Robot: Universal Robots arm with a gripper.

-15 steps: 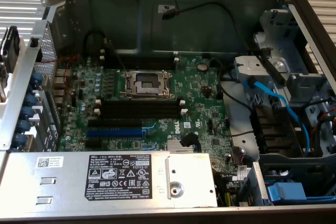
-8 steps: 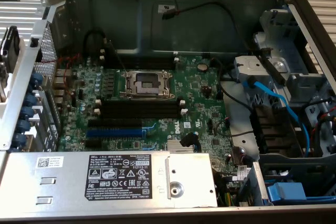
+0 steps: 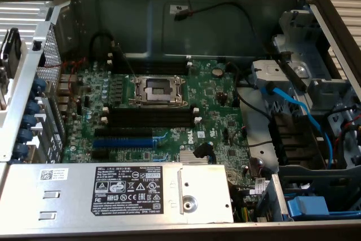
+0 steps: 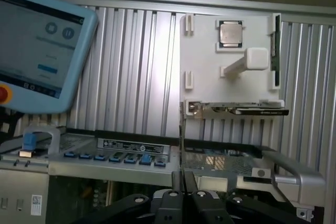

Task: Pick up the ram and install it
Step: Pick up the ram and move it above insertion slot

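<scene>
Dark-green ram (image 4: pixel 273 51) stands on edge along one side of the white holder plate (image 4: pixel 210 66), beyond the chassis rim (image 4: pixel 121 166) from my claw (image 4: pixel 187 181) and well apart from it. Its length runs with the ribbed table (image 4: pixel 131 66), away from me. My claw's tips press together, holding another ram stick.

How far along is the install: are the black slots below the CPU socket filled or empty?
Empty: the black slots show only dark channels between white end clips, no stick seated.
</scene>
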